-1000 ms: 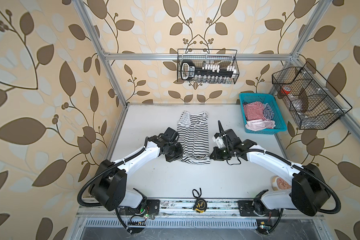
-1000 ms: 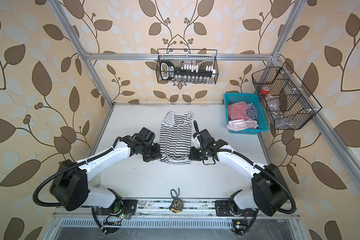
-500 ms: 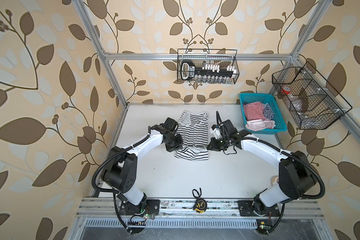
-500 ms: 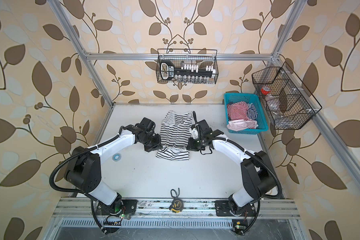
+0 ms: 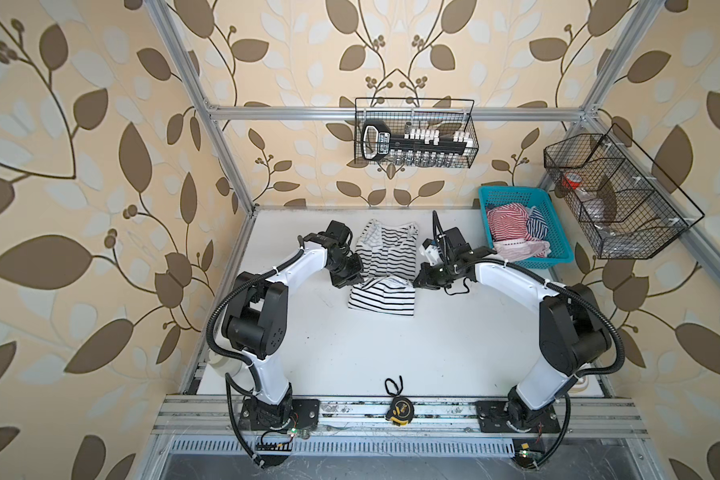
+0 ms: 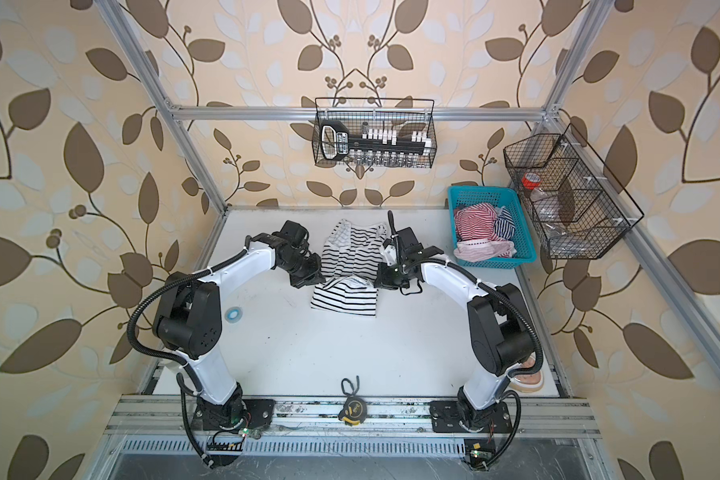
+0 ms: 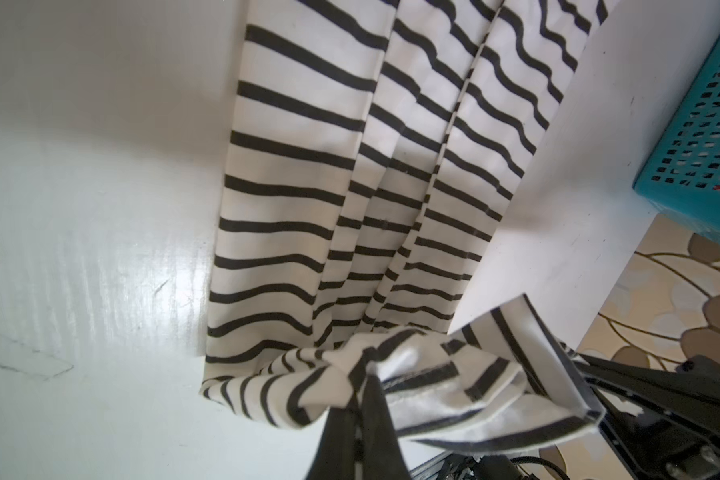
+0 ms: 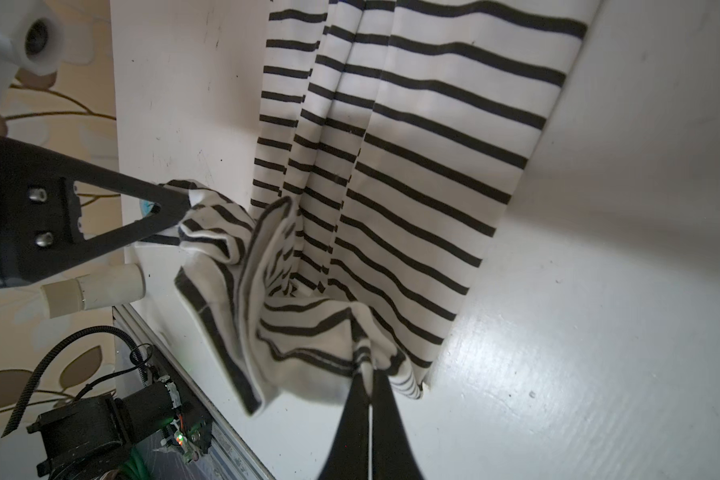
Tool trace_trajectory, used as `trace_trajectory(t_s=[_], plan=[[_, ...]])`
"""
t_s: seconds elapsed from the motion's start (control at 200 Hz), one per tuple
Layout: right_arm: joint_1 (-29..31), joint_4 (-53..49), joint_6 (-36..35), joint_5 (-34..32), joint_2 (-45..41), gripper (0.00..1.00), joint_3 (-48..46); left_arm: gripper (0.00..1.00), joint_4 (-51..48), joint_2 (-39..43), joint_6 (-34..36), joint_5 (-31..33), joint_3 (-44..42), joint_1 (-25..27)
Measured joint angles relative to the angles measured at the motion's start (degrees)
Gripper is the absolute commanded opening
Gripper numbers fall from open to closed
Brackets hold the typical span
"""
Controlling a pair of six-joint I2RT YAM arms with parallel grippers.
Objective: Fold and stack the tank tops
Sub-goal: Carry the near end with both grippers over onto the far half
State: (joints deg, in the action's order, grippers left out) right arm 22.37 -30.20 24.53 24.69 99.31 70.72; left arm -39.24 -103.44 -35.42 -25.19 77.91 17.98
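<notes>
A black-and-white striped tank top [image 5: 387,253] [image 6: 352,249] lies in the middle of the white table [image 5: 350,353], straps toward the back wall. Its near end is lifted and doubled back over itself [image 5: 381,297]. My left gripper [image 5: 356,277] [image 6: 316,277] [image 7: 364,374] is shut on the left hem corner. My right gripper [image 5: 420,281] [image 6: 380,281] [image 8: 368,372] is shut on the right corner. The hem sags in loose folds between them [image 8: 267,291]. A red-and-white tank top [image 5: 506,220] and a navy-and-white one [image 5: 537,222] lie crumpled in the turquoise basket [image 5: 558,258].
The basket stands at the back right of the table. A wire basket [image 5: 414,133] hangs on the back wall and another [image 5: 612,195] on the right frame. A tape measure [image 5: 398,409] sits on the front rail. A small blue ring [image 6: 233,312] lies near the left arm.
Both grippers, still shut on the hem corners, have moved toward the back wall, drawing the near end of the black-and-white tank top over its body.
</notes>
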Motion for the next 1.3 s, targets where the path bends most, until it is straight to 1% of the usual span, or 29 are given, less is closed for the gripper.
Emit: trace_trajectory(t_s=[0.335, 0.555, 0.675, 0.8, 0.9, 0.995, 1.11, 1.145, 1.23, 1.3], plan=[[-1.5, -0.5, -0.7, 0.7, 4.8, 0.0, 3.8, 0.0, -0.3, -6.1, 1.0, -1.7, 6.4, -1.6], [-2.2, -0.5, -0.8, 1.2, 8.2, 0.0, 5.7, 0.04, -0.5, -10.7, 1.6, -2.6, 10.5, -2.3], [-2.7, -0.4, -0.8, 1.4, 10.0, 0.0, 6.8, 0.11, -0.5, -12.4, 2.1, -3.1, 11.8, -2.8], [-3.1, -0.4, -0.8, 1.6, 11.5, 0.0, 7.7, 0.19, -0.5, -13.8, 2.3, -3.3, 12.7, -3.2], [-3.3, -0.2, -0.8, 2.0, 12.5, 0.0, 8.5, 0.3, -0.5, -14.6, 2.1, -3.4, 12.9, -3.8], [-3.5, 0.1, -0.8, 2.3, 13.4, 0.0, 8.8, 0.33, -0.3, -15.2, 2.2, -3.5, 13.1, -3.8], [-3.9, 0.8, -0.5, 2.6, 14.4, 0.0, 8.8, 0.4, -0.2, -15.8, 2.3, -3.5, 14.2, -4.2], [-4.1, 1.1, -0.3, 2.7, 14.6, 0.05, 8.8, 0.42, -0.1, -16.0, 2.3, -3.5, 14.8, -4.2], [-4.6, 1.8, 0.0, 3.0, 14.9, 0.21, 8.8, 0.44, 0.2, -16.1, 2.2, -3.5, 15.9, -4.2], [-5.0, 2.7, 0.7, 3.4, 14.9, 0.26, 8.8, 0.45, 0.0, -16.2, 2.2, -3.5, 16.9, -4.3]])
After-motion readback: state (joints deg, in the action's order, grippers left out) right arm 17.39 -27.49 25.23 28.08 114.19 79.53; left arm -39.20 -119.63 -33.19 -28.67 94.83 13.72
